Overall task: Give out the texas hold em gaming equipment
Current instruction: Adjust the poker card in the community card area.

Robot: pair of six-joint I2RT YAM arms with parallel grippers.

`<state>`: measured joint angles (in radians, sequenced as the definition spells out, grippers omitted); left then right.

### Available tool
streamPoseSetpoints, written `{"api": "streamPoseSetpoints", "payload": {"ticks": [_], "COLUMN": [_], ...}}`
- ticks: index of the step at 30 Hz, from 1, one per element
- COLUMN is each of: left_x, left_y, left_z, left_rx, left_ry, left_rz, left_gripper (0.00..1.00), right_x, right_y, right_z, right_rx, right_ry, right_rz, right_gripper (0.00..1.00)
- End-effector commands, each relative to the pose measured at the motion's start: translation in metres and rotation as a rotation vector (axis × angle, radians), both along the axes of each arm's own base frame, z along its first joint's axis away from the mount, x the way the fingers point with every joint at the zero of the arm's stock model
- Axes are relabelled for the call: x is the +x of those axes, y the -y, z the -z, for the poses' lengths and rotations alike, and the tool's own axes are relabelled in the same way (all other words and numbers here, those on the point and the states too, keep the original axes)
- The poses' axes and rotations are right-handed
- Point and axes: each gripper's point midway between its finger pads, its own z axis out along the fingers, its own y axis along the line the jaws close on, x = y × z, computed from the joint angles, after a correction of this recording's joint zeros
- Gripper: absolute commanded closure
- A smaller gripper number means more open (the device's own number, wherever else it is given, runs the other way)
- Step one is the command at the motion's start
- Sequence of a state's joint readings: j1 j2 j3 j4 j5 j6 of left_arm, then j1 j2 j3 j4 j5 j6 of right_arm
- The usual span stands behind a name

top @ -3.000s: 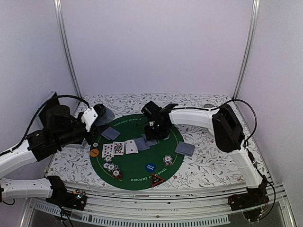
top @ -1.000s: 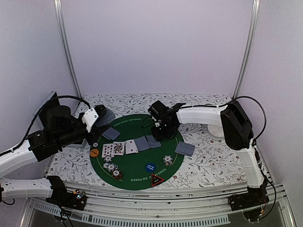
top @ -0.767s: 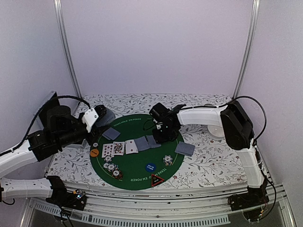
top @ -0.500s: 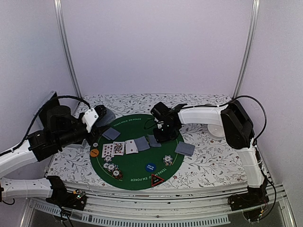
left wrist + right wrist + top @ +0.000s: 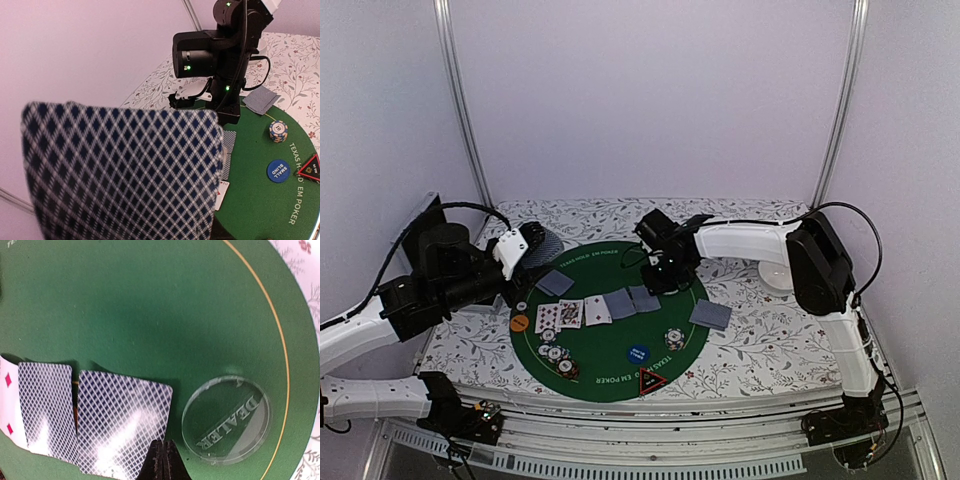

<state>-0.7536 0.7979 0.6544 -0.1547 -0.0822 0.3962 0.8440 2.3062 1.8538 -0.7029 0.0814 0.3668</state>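
Right claw (image 5: 161,460) pinched together, empty, above a dealt card (image 5: 122,425) — likely must reopen for the dealer disc (image 5: 226,420) just beside it; left claw (image 5: 525,243) clamps the deck (image 5: 120,175).

The top view looks down from high at the near side; both wrist views hover close, sharing the green mat (image 5: 600,345).

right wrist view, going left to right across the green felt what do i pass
red-diamond face-up card → face-down card → second face-down card → clear dealer disc
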Motion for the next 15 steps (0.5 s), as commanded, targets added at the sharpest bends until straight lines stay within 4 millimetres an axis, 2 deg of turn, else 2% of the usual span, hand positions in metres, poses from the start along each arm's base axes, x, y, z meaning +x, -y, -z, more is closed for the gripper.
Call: {"api": "streamPoseSetpoints", "payload": {"ticks": [1,6,9,12,15], "left_x": [-0.001,-0.003,-0.005,-0.012,-0.029], "left_y": [0.000,0.001,0.004,0.013,0.029], "left_z": [-0.003,-0.001,0.001,0.005,0.015], "left_rx": [-0.012,-0.012,-0.012,-0.012,-0.001], "left_ry": [0.022,0.021,0.014,-0.005,-0.044], "left_rz": [0.009,0.018,0.041,0.103,0.230], "left_gripper": [0.61,0.61,0.61,0.61,0.61], "right_x": [0.013,0.017,0.017,0.021,0.023], "right_y": [-0.002,-0.002,-0.002,0.003,0.013], "right_z": [-0.001,-0.011,-0.030,-0.067,-0.109], "right_rx": [-0.036,-0.036,-0.018,0.016,0.053], "right_ry": [0.050,0.071,0.090,0.156,0.236], "right_rz": [-0.036,-0.044,-0.038,-0.015,0.007], "right_gripper": [0.98,0.98,0.97,0.85,0.64]}}
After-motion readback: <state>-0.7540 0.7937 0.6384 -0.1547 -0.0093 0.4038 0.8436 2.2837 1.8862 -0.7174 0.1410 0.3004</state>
